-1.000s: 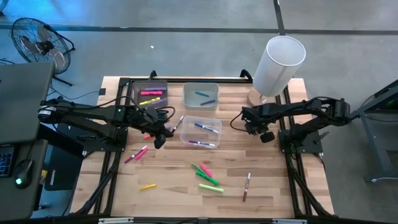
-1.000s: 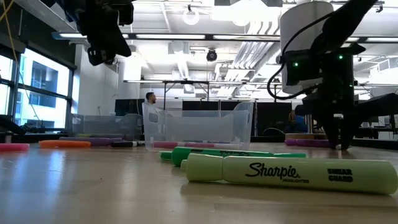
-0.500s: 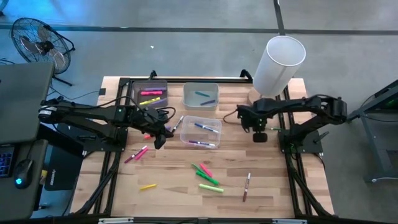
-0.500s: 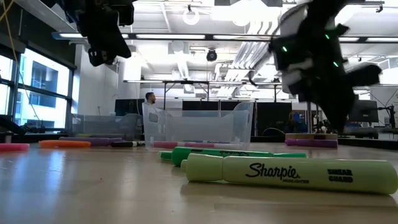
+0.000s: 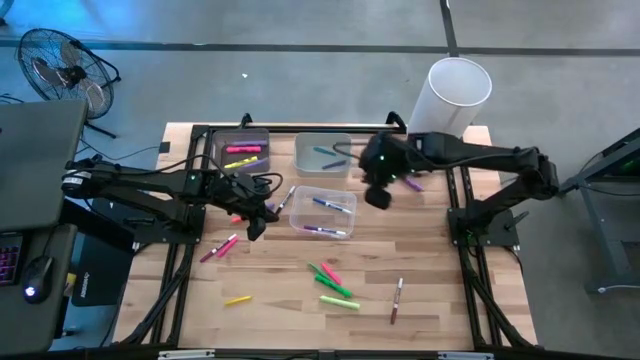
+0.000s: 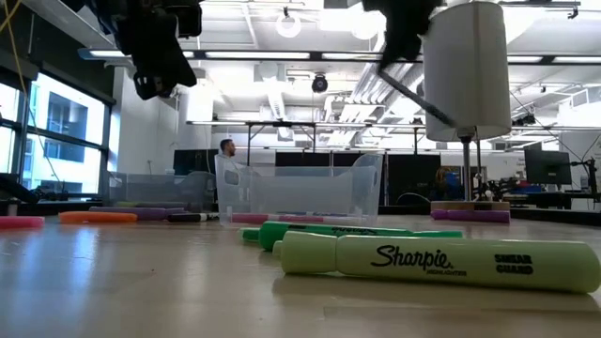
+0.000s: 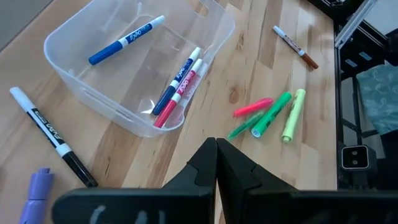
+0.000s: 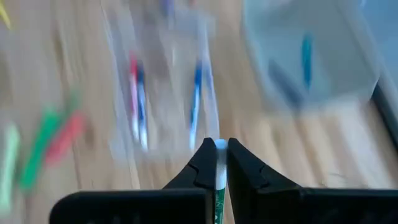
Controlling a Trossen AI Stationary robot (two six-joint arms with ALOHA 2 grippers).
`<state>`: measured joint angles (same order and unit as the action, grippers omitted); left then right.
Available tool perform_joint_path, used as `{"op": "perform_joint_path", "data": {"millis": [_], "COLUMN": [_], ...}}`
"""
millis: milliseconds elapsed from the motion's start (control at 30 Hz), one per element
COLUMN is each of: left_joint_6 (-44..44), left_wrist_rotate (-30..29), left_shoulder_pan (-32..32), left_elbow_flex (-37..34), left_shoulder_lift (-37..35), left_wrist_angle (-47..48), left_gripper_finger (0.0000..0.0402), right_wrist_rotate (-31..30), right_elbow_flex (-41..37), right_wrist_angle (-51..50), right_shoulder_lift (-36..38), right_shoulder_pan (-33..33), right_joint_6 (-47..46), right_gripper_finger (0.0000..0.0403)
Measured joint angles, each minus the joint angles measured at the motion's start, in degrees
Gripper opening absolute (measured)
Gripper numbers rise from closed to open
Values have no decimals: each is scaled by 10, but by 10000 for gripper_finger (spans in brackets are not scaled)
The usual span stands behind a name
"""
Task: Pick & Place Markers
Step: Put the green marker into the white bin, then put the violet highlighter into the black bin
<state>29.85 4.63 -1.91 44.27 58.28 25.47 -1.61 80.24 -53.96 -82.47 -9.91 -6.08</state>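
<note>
Many markers lie about. Several blue, red and white ones are in the clear bin [image 5: 322,212] [image 7: 140,68]. Pink and yellow ones lie in the grey bin [image 5: 242,152], and blue ones in the far middle bin [image 5: 322,153]. Green, pink and yellow markers [image 5: 333,283] [image 7: 267,115] lie loose on the near table. My right gripper [image 5: 378,195] [image 8: 217,144] hovers just right of the clear bin, shut on a green-and-white marker. My left gripper [image 5: 258,225] [image 7: 216,144] is shut and empty, raised left of the clear bin. My right gripper pinches a marker between its two fingers. The marker lies along the fingers: its white end [image 8: 218,148] shows between the fingertips, and its green part [image 8: 216,199] runs back toward the wrist. It is lifted clear of the table.
A tall white cylinder [image 5: 450,100] stands at the table's far right corner. A black-and-white marker [image 7: 53,134] and a purple one [image 7: 37,190] lie left of the clear bin. A brown-tipped marker [image 5: 397,298] lies near right. Dark frame rails [image 5: 470,270] run along both sides.
My right gripper has risen and swung from the table's right side toward the left and the far edge. It now hovers beside the clear bin, carrying the marker. In the low view it has lifted almost out of the picture.
</note>
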Motion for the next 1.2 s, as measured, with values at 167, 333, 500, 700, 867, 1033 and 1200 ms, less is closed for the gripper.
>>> {"op": "perform_joint_path", "data": {"millis": [167,333,500,700,867,1033,1200], "left_joint_6": [-8,-16,-22,-26,-26,-31,-43], "left_wrist_rotate": [6,18,25,-29,-52,-56,-78], "left_shoulder_pan": [0,0,-2,-31,-34,-34,-33], "left_elbow_flex": [0,0,0,0,1,0,0], "left_shoulder_lift": [0,0,-8,-53,-79,-81,-81], "left_wrist_angle": [3,5,11,72,118,145,148], "left_gripper_finger": [0,0,0,0,0,0,7], "right_wrist_rotate": [-21,1,39,56,77,65,64], "right_elbow_flex": [68,153,212,218,219,219,219], "right_wrist_angle": [100,103,55,47,50,48,-2], "right_shoulder_lift": [-50,-164,-284,-356,-364,-344,-299], "right_shoulder_pan": [18,39,55,61,61,57,53], "right_joint_6": [-1,8,14,0,-8,-16,-45], "right_gripper_finger": [5,5,5,25,51,69,71]}}
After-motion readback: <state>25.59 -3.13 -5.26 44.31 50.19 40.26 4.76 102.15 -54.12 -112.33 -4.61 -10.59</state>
